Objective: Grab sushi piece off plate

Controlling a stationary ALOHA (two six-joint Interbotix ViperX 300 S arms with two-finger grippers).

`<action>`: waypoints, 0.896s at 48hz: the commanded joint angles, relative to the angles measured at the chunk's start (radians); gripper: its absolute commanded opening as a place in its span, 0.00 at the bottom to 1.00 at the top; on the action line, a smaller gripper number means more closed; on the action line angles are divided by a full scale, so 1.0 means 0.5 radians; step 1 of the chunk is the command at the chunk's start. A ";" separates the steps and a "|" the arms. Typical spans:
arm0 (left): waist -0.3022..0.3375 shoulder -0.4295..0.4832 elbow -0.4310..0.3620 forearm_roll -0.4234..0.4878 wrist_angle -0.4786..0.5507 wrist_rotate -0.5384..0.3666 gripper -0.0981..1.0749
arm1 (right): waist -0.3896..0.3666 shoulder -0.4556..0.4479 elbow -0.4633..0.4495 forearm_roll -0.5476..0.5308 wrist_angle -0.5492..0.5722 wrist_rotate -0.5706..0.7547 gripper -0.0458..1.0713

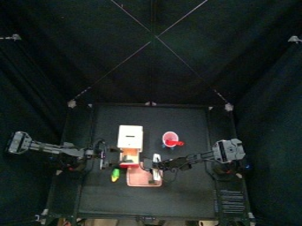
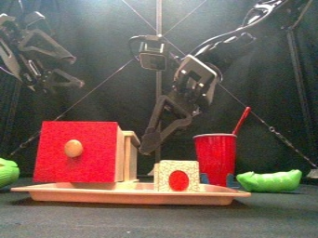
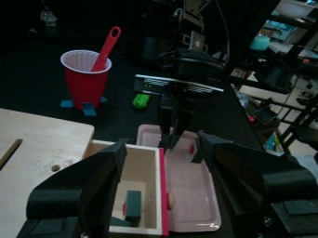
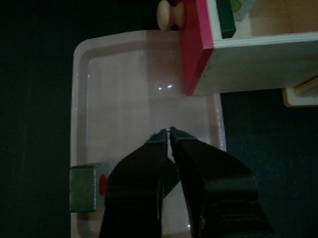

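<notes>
Looking down from the top camera, you see the plate [image 1: 144, 179] a little nearer than the middle of the table [image 1: 101, 124], with the cream box [image 1: 130, 141] just behind it and the red cup [image 1: 172, 139] to the right. A green item [image 1: 116, 176] lies just left of the plate. Both arms meet over this cluster.

From the front, the open red-faced drawer of a wooden box [image 2: 77, 152], with a round knob, juts out over the plate's [image 2: 125, 193] left part, and the sushi piece [image 2: 176, 176] sits to its right, on the plate. The red cup [image 2: 217, 158], holding a red stick, stands behind it. Green items lie far left [image 2: 6, 172] and far right [image 2: 269, 180]. The right gripper [image 2: 147, 145] hangs behind the sushi piece.

Your left wrist camera shows the left gripper [image 3: 163, 181] spread wide, above and to the left of the wooden box's open drawer.

Your right wrist camera shows the right gripper [image 4: 168, 137] pinched together, empty, above the plate [image 4: 137, 93]. The sushi piece [image 4: 85, 189] sits at the plate's corner, apart from the tips.
</notes>
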 commanded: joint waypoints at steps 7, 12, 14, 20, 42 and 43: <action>0.000 0.003 -0.040 0.000 -0.025 0.006 0.90 | -0.012 -0.110 -0.049 0.006 -0.006 0.003 0.52; -0.003 0.003 -0.037 0.000 -0.074 0.009 0.90 | -0.018 -0.144 -0.092 0.006 -0.006 0.003 0.52; 0.000 0.003 -0.034 0.003 -0.098 0.015 0.90 | -0.025 -0.163 -0.110 0.006 -0.006 0.003 0.52; -0.003 0.003 -0.028 0.018 -0.156 0.015 0.90 | -0.049 -0.196 -0.178 0.000 -0.006 0.000 0.52; -0.003 0.003 -0.006 0.043 -0.187 0.009 0.90 | -0.071 -0.218 -0.117 0.561 0.288 0.006 0.67; -0.003 0.003 -0.006 0.040 -0.184 0.009 0.90 | -0.071 -0.221 -0.114 0.586 0.301 0.006 0.69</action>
